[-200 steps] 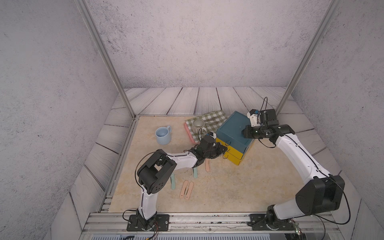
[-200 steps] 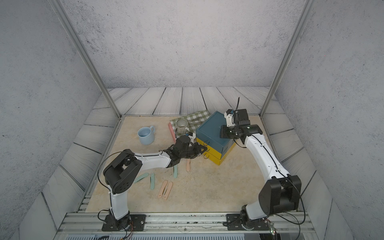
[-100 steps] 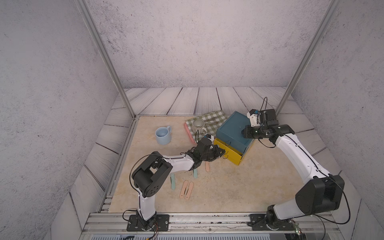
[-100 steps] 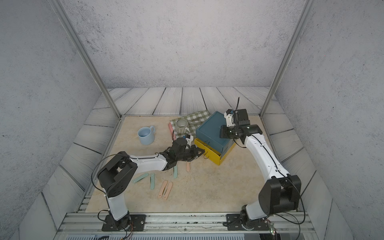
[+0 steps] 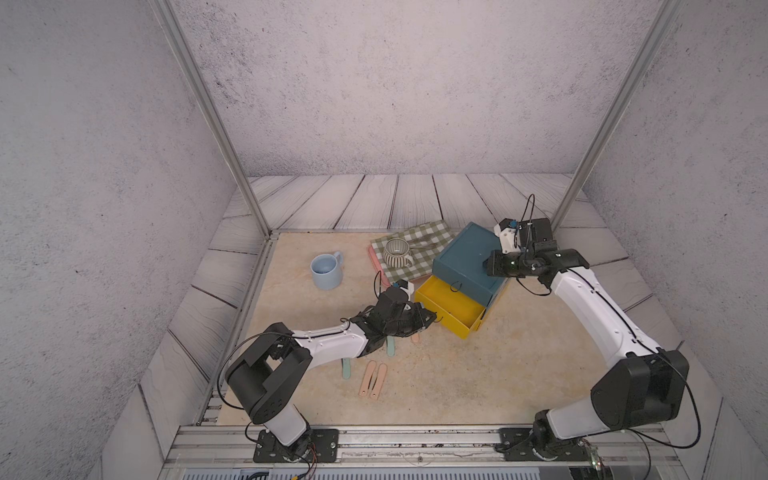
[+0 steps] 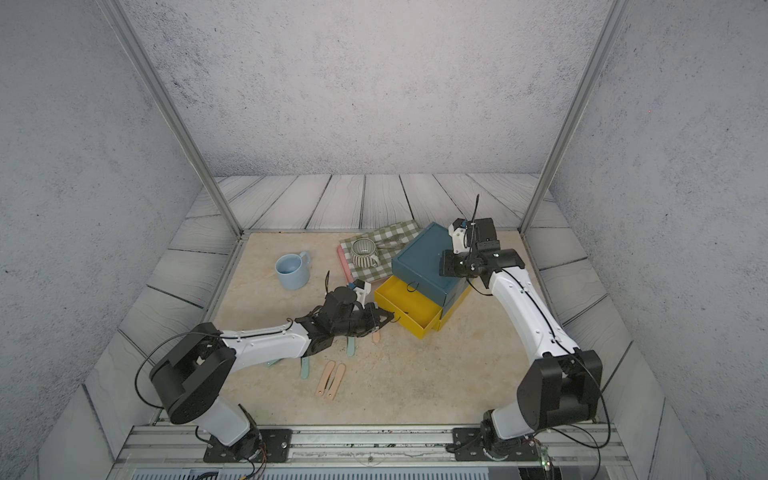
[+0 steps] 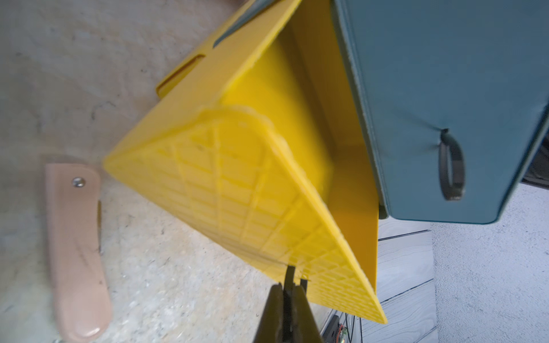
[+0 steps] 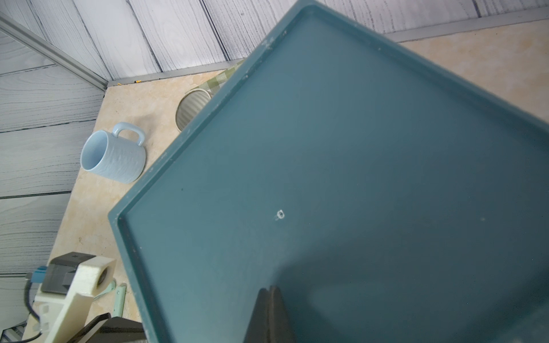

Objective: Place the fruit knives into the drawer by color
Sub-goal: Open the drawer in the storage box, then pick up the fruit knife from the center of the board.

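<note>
The drawer chest (image 5: 467, 257) (image 6: 424, 259) stands at the back right, with a teal top and teal upper drawer. The yellow drawer (image 5: 451, 307) (image 6: 409, 309) (image 7: 267, 208) just beneath it is pulled out, and nothing shows inside it. My left gripper (image 5: 430, 321) (image 7: 289, 283) is shut on that drawer's black ring pull (image 7: 289, 271). My right gripper (image 5: 488, 264) (image 8: 270, 289) is shut, its tips against the teal top (image 8: 326, 178). Two pink knives (image 5: 373, 379) lie side by side in front. Another pink knife (image 7: 77, 246) (image 6: 376, 336) lies by the drawer front. Mint knives (image 6: 351, 347) (image 6: 305, 368) lie beside my left arm.
A light blue mug (image 5: 326, 270) (image 8: 113, 157) stands at the back left. A striped cup (image 5: 397, 251) sits on a checked cloth (image 5: 419, 237) over a pink tray, to the left of the chest. A metal rail (image 5: 415, 440) runs along the front edge.
My left gripper has drawn back towards the front left, and the yellow drawer has slid further out with it. The right arm has not moved.
</note>
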Controlling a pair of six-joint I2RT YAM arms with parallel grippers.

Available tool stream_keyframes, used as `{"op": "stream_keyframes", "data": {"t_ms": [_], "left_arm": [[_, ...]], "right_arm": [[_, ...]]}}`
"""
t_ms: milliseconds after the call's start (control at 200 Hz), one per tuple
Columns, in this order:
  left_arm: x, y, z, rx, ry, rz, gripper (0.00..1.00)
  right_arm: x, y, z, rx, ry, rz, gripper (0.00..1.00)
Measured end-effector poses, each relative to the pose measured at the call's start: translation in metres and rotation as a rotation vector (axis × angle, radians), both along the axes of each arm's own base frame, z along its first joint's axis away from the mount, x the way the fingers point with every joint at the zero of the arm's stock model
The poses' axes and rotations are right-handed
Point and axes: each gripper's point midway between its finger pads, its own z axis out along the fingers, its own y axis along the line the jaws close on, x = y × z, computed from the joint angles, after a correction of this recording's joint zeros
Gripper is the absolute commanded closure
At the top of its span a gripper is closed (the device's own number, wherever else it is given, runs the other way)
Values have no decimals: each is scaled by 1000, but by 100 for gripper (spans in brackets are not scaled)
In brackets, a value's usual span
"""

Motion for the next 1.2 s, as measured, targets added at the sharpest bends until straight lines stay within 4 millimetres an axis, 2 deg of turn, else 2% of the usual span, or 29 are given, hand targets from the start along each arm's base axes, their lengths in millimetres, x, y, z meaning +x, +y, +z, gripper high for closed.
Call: {"op": "stream_keyframes", "data": {"t_ms": [155, 240, 375, 490, 621, 736, 831, 1001, 1111, 1201], "left_arm": [[-2, 2, -5, 1, 8, 4, 98], [-2, 2, -5, 1, 6, 6, 89], [-1, 3, -6, 5, 7, 10, 67], [-2, 7, -8, 15, 16, 25, 56], [-5, 16, 4, 33, -7, 35, 50], [-8, 24, 22, 40, -48, 40, 48], [-12, 32, 29, 67, -62, 41, 48], [-28, 61, 29, 185, -53, 50, 47], [-38, 92, 32, 287, -43, 73, 46], [-38, 116, 34, 377, -11, 100, 44]], "right_arm": [[0, 0, 0, 1, 1, -1, 96], [0, 0, 0, 1, 1, -1, 96], [0, 0, 0, 1, 1, -1, 96], [0, 0, 0, 1, 1, -2, 95], [0, 0, 0, 1, 1, -2, 95], [0, 0, 0, 1, 1, -2, 95], [0, 0, 0, 2, 0, -2, 95], [0, 0, 1, 1, 0, -2, 94], [0, 0, 1, 2, -1, -2, 93], [0, 0, 1, 2, -1, -2, 93]]}}
